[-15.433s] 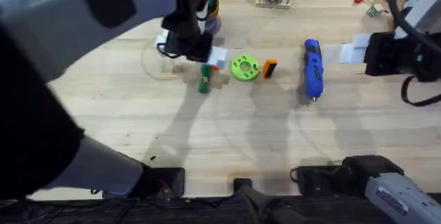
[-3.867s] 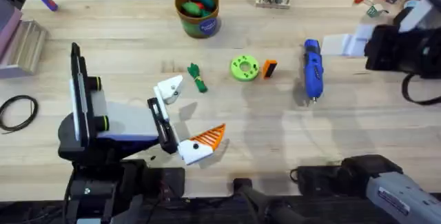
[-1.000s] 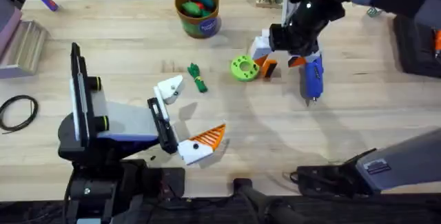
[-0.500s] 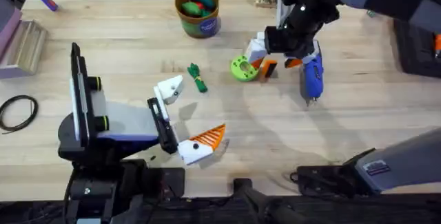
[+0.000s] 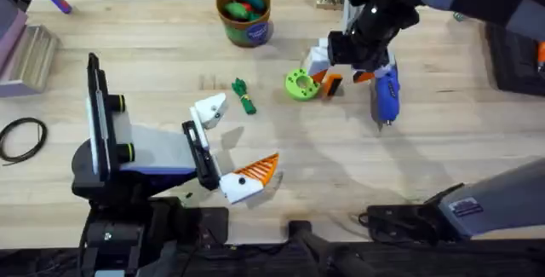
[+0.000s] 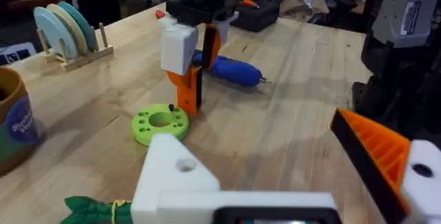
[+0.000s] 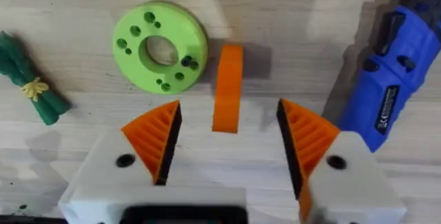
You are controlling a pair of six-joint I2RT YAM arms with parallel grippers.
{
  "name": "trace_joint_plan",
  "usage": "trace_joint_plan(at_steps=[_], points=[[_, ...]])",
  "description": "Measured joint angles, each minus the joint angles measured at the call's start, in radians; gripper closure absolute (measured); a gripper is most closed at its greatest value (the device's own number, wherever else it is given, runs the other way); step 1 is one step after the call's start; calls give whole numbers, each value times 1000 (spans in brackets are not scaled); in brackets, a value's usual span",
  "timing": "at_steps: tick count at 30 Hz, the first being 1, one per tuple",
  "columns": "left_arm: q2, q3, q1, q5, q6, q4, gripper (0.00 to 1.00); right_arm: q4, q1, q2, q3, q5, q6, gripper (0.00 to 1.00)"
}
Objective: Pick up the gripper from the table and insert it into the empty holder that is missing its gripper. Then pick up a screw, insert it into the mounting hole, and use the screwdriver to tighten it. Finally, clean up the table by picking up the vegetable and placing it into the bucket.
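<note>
So going left to right across the table: the left gripper (image 5: 234, 153) is parked low near its own base, fingers spread wide and holding nothing, well out of the action. Just past it sits the vegetable (image 5: 244, 96), lying loose on the wood, and behind that the bucket (image 5: 244, 13) near the far edge with toy veg already in it, so I'd say cleanup hasn't started. Then the green disc (image 5: 300, 83), and just beside it the gripper (image 7: 227, 87), the little orange piece, standing upright on the table. The right gripper (image 7: 227, 129) is hovering right over it, fingers wide open with one orange pad on each side of the piece and not touching it, so nothing's grabbed yet. Next over is the screwdriver (image 5: 386, 92), untouched, right beside the right finger. So basically step one is only about to happen: pick, insert, screw, tighten and tidy-up all look undone. Room-wise it's tight. The disc crowds one finger and the screwdriver crowds the other. Toward the near side of the table there's lots of bare wood for lifting out and carrying.
</note>
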Motion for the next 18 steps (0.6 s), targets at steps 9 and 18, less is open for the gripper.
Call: trace_joint_plan(at_steps=[9, 18], points=[[0, 0, 0, 0, 0, 0, 16, 3, 0, 16, 0, 3, 3, 186], [0, 0, 0, 0, 0, 0, 15, 23, 0, 41, 0, 3, 3, 190]])
